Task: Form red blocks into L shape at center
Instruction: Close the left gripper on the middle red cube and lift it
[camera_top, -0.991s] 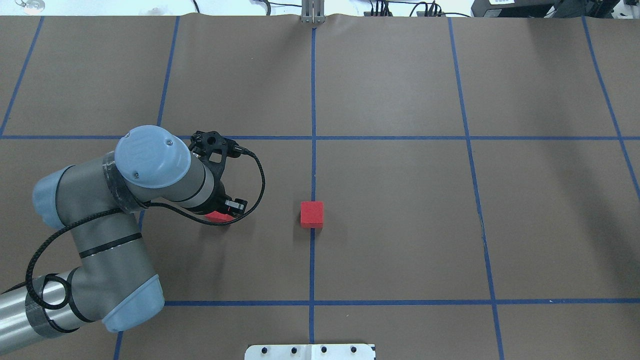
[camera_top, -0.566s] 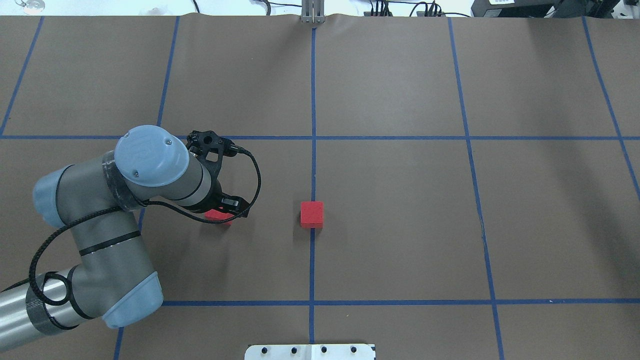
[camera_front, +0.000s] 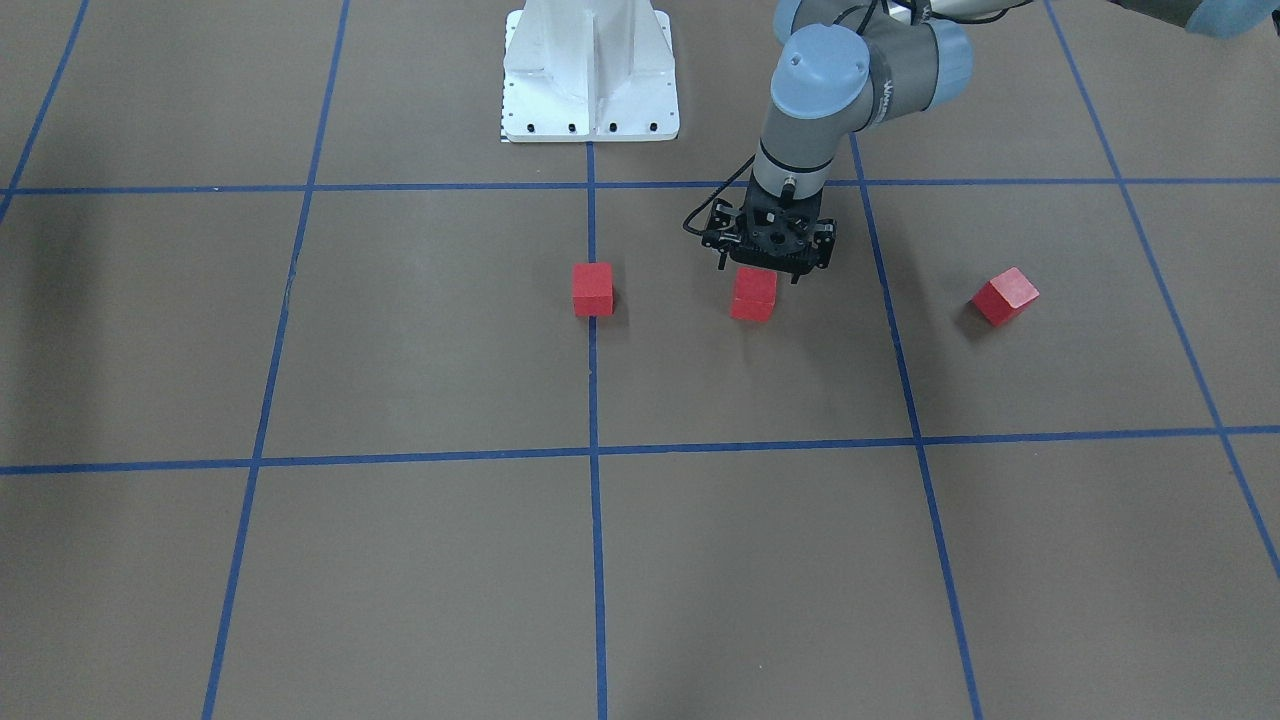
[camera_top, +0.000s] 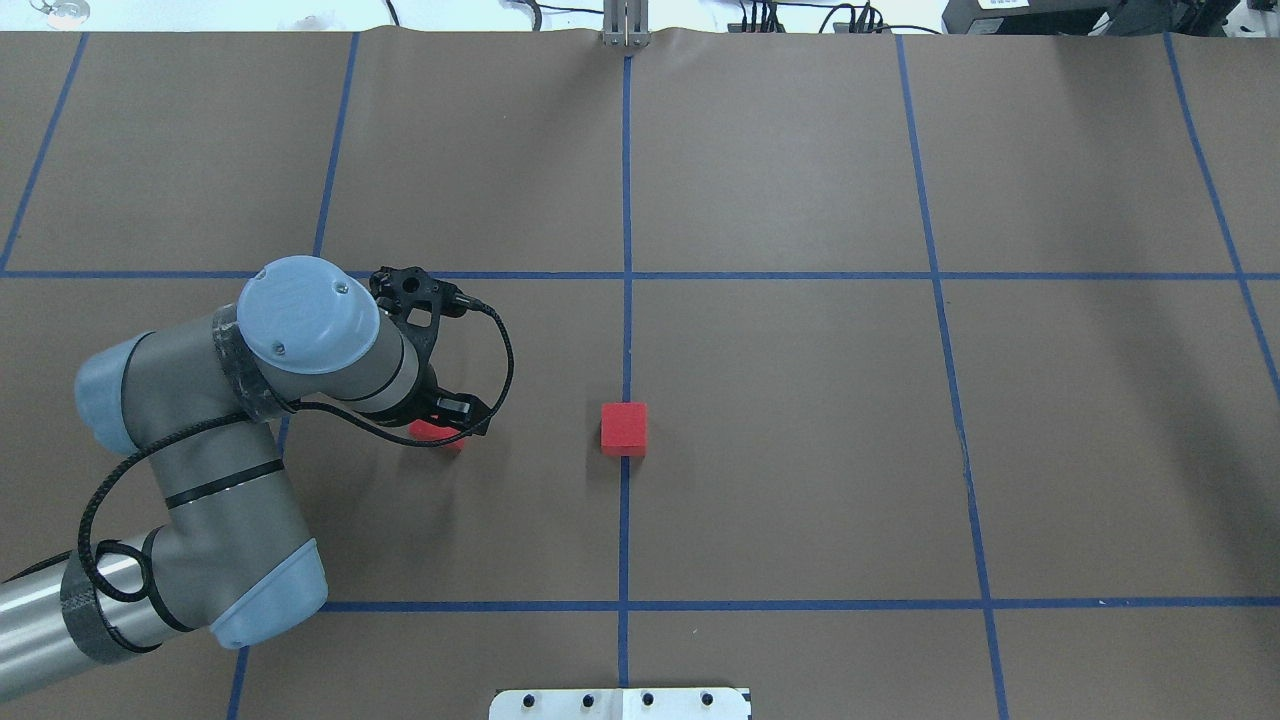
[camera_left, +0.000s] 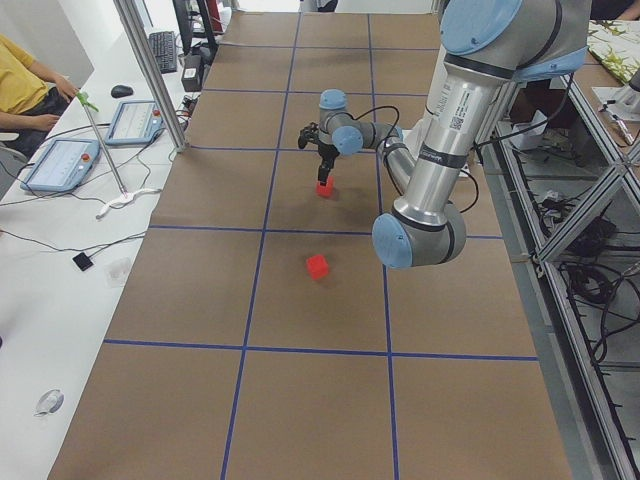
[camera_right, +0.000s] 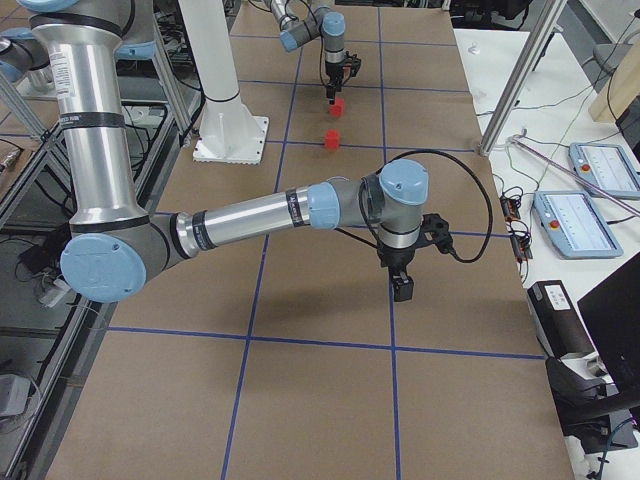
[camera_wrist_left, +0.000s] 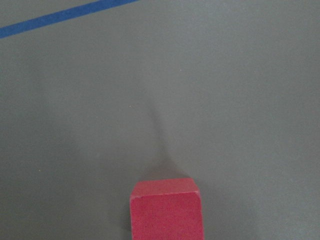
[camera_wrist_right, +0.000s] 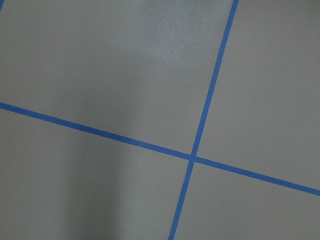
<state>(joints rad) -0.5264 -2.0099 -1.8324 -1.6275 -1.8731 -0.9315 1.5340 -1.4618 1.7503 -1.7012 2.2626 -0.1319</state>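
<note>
**Item 1. Left gripper** (camera_front: 760, 272). It pointed straight down and hovered low over the first red cube (camera_front: 753, 298). The jaws appeared parted, one to each side of the cube's top, and held nothing (the wrist hid most of this from overhead, so contact with the cube could not be judged). A black cable (camera_top: 505, 350) looped out from the wrist.

**Item 2. First red cube.** It lay directly beneath the gripper on the brown table covering (camera_front: 420, 330), turned slightly to the grid. In the left wrist view it sat at the bottom edge.

**Item 3. Second red cube** (camera_front: 592, 290). It stood well apart from the gripper, at the center (camera_front: 592, 335). It sat on the blue tape line (camera_front: 594, 520), in line with the white robot base (camera_front: 590, 70).

**Item 4. Third red cube** (camera_front: 1005, 296). It lay on the gripper's opposite side, farther off than the second, and was turned at an angle to the grid.

**Item 5. Right gripper** (camera_right: 402, 285). Only the side camera showed it. It hung high over bare covering, far from every cube, and its opening could not be told. Its wrist camera showed a tape crossing (camera_wrist_right: 191, 157).
</note>
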